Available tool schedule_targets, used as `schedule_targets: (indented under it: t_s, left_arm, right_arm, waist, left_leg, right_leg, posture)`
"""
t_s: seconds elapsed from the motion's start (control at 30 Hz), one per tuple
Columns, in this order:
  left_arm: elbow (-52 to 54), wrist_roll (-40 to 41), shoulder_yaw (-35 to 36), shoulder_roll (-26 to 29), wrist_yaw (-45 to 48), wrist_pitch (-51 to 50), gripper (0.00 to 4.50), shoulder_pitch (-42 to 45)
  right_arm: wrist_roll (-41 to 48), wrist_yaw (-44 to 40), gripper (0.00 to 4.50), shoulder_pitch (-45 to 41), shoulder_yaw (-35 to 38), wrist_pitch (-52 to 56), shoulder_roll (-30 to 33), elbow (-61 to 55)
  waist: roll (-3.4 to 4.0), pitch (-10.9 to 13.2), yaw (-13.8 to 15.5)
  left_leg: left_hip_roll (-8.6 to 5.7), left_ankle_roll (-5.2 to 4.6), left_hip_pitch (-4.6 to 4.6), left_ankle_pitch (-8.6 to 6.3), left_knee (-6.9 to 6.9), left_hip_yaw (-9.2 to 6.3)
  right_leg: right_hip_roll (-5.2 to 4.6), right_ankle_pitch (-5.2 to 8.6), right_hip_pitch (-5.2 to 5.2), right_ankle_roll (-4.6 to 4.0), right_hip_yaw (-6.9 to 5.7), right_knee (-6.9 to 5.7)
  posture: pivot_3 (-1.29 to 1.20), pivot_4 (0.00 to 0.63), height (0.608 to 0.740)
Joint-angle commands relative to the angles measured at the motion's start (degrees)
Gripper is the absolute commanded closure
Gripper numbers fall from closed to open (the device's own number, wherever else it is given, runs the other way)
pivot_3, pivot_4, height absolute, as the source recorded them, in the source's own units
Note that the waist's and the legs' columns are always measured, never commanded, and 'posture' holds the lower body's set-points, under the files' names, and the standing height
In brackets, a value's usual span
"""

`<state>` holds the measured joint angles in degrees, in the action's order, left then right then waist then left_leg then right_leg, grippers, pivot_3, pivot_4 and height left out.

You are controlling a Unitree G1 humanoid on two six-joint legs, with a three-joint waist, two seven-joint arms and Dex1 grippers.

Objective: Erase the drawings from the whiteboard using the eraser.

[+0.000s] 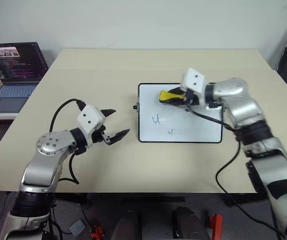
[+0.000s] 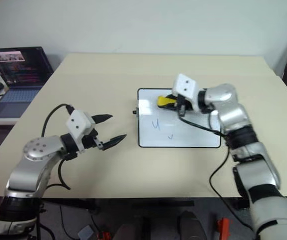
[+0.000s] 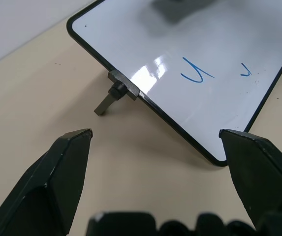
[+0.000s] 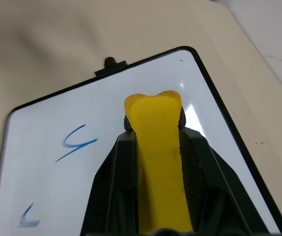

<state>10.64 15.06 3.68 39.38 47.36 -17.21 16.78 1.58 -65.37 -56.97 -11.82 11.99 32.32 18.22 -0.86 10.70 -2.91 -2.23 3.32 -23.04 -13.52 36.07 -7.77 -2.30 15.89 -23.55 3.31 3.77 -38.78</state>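
Yellow eraser (image 4: 156, 147) is clamped between the right gripper's (image 1: 182, 97) fingers, hanging over the far left part of the board (image 1: 203, 131); whether it touches the surface cannot be told. Going near to far from the board's near edge: small blue "v" mark (image 1: 171, 132) just inside that edge, larger "y"-like mark (image 1: 156, 119) beyond it toward mid-board, eraser beyond both. Both marks look intact, so by my reading erasing of these is not yet done; the far strip under the eraser is clean. Eraser's long axis runs along the gripper, free end pointing toward the board's left knob (image 3: 117, 91). Left gripper (image 1: 116, 125), fingers apart and empty, hovers near the board's left side, clear of it
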Motion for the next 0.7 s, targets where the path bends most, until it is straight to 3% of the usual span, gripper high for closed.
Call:
schedule_targets:
  t_s: [0.03, 0.33, 0.7]
  left_arm:
    - [1.41, 1.06, 0.88, 1.41, 1.7, 0.49, 0.0, 1.23]
    - [5.58, 6.08, 2.62, 4.38, 6.89, -2.51, 0.0, 1.24]
    - [7.08, 6.97, 2.63, 6.15, 7.68, -4.66, 0.0, 1.13]
  right_arm:
    - [1.86, -3.22, 3.68, 3.65, 2.54, 5.71, 6.57, -10.44]
    - [9.91, -5.02, 3.68, 16.07, 13.02, 16.68, 20.71, -23.3]
    - [12.51, -4.01, 3.68, 20.58, 13.31, 18.05, 22.74, -27.04]
  waist:
    - [0.0, 0.0, 0.07]
    - [-0.05, 0.07, 0.17]
    - [-0.08, 0.08, -0.01]
  left_leg:
    - [0.01, 0.04, 0.0, -0.04, -0.03, 0.01]
    - [0.01, 0.03, 0.0, -0.12, -0.06, 0.23]
    - [0.0, 0.03, 0.14, -0.12, 0.01, 0.3]
  right_leg:
    - [-0.02, 0.05, 0.0, 0.01, -0.01, 0.08]
    - [0.0, 0.1, 0.12, 0.06, -0.01, 0.24]
    - [0.02, 0.1, 0.29, 0.09, -0.02, 0.19]
  posture:
    - [0.0, 0.15, 0.74]
    - [0.0, 0.15, 0.74]
    - [0.0, 0.15, 0.74]
